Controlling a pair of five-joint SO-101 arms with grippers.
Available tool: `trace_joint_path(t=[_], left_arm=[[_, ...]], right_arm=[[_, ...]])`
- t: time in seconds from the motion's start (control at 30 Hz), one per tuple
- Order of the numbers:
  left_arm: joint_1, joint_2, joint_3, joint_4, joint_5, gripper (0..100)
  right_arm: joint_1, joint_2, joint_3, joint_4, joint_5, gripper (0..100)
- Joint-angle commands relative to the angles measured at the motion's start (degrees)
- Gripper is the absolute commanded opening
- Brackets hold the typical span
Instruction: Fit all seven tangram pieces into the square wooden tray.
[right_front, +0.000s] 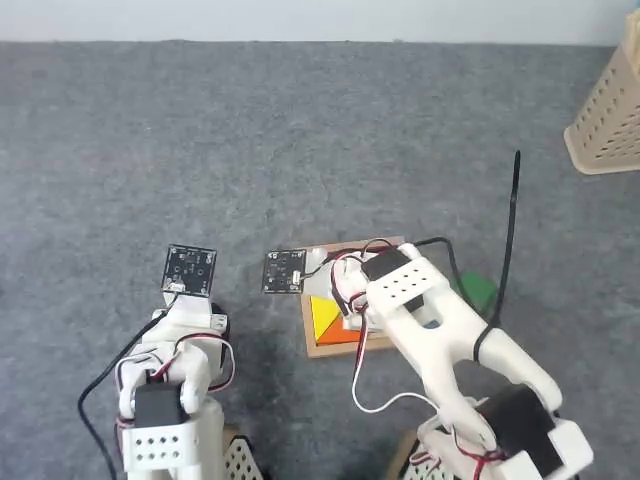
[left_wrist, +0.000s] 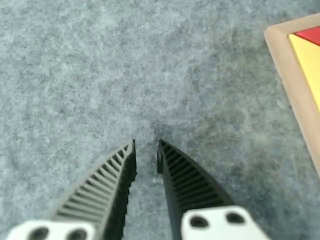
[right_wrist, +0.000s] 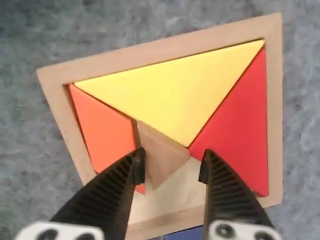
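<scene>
Your right claw (right_wrist: 172, 152) is spread over the square wooden tray (right_wrist: 160, 50), straddling a tan wooden triangle (right_wrist: 161, 152) next to the yellow triangle (right_wrist: 175, 95), red triangle (right_wrist: 240, 135) and orange piece (right_wrist: 102, 130). Your left claw (left_wrist: 147, 144) is barely parted, empty, over grey carpet (left_wrist: 100, 65) beside the tray.

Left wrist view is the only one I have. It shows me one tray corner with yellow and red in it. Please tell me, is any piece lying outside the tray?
Observer: Yes. A green piece lies on the carpet, to the right of the tray in the high view.
Operator: Thank you. Where is the right gripper?
Observer: The right gripper is over the tray, open, with one finger on either side of a wood-coloured piece.
Operator: Is the tray full around that piece?
Observer: No. Bare tray floor shows beside it.
</scene>
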Motion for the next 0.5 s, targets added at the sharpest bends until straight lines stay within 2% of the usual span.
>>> trace_joint_path(t=[0.0,0.1,0.23,0.47], left_arm=[[0.18,-1.23,-0.57,0.0,0.44,7],[0.18,-1.23,-0.57,0.0,0.44,7],[0.18,-1.23,-0.57,0.0,0.44,7],[0.18,-1.23,-0.57,0.0,0.44,7]], right_arm=[[-0.22,-3.38,-0.53,0.75,-0.7,17.6],[-0.22,-3.38,-0.53,0.75,-0.7,15.2],[-0.22,-3.38,-0.53,0.75,-0.7,1.1],[-0.13,-3.38,-2.11,3.47,-0.7,1.0]])
